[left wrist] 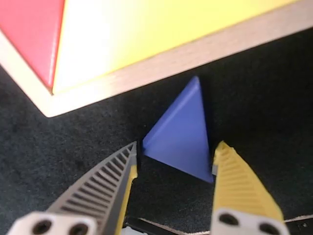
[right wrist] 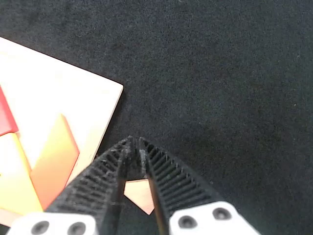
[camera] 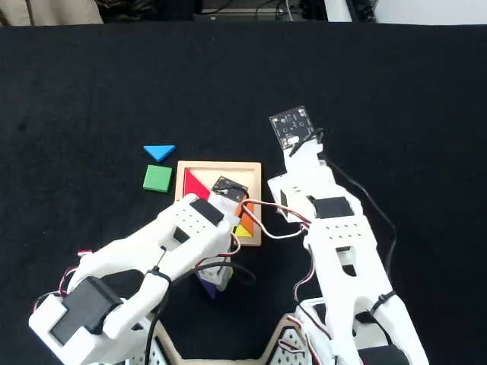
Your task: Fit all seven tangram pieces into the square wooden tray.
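Already we find a red piece (left wrist: 34, 34), a yellow piece (left wrist: 146, 24) and an orange piece (right wrist: 54, 161) lying in the square wooden tray (left wrist: 161, 66); just outside its rim a violet triangle (left wrist: 181, 132) lies flat on the black cloth (right wrist: 220, 73); the left gripper (left wrist: 178, 144) straddles it, jaws apart; the right gripper (right wrist: 135, 142) hangs over the cloth beside the tray, jaws together on nothing; a green square (camera: 157, 178) lies just beside the tray, a blue triangle (camera: 159, 153) near it.

One wooden tray (camera: 218, 165), two arms — left arm (camera: 163, 255), right arm (camera: 342, 243) — and seven tangram pieces: three in the tray (red piece (camera: 194, 182), orange piece (right wrist: 54, 156), yellow piece (left wrist: 146, 29)), four outside (blue triangle (camera: 159, 153), green square (camera: 157, 178), purple triangle (left wrist: 181, 137), pale orange piece (right wrist: 139, 194)).
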Tool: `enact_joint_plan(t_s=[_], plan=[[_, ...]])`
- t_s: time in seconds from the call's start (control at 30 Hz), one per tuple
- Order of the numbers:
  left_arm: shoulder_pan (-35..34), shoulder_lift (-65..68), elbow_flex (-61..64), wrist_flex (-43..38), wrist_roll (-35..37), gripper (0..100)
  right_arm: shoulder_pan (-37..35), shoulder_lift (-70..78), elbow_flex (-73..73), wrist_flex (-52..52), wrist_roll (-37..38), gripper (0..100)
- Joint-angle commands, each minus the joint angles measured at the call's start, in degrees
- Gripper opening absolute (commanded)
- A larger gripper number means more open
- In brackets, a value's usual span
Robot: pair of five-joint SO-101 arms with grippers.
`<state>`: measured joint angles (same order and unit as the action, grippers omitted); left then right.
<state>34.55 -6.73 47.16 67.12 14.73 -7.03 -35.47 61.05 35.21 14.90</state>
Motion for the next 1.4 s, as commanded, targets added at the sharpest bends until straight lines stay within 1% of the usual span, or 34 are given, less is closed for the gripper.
enact_joint_plan(t_s=[0.0, 0.27, 0.47, 0.8, 1.17, 1.27, 1.3, 1.37], plan=[[-0.04, -0.18, -2.59, 0.18, -0.18, 24, -0.70, -1.63, -0.40, -0.53, -0.44, 1.2], [0.04, -0.26, -3.12, 0.18, -0.09, 24, -0.70, -1.63, -0.31, -0.53, -0.44, 1.2], [0.13, -0.26, -4.18, 0.18, -0.09, 16, -0.70, -1.63, 0.04, -0.62, -0.44, 1.2], [0.57, -0.88, -4.44, 0.18, 0.18, 16, -0.44, -2.07, 0.31, -0.97, -0.44, 1.2], [0.66, -0.88, -12.00, 0.79, 0.35, 16, 9.14, -2.07, -0.04, -4.31, -0.97, 1.2], [0.04, -0.88, -14.29, 0.79, -0.97, 16, 11.16, -2.15, -0.57, -4.92, -1.05, 1.2], [-0.04, -0.88, -14.99, 0.79, -3.08, 16, 12.04, -1.98, -0.84, -5.36, -2.02, 1.2], [0.31, -0.88, -15.96, 0.79, -9.49, 16, 14.15, -1.80, -0.92, -6.59, -4.40, 1.2]])
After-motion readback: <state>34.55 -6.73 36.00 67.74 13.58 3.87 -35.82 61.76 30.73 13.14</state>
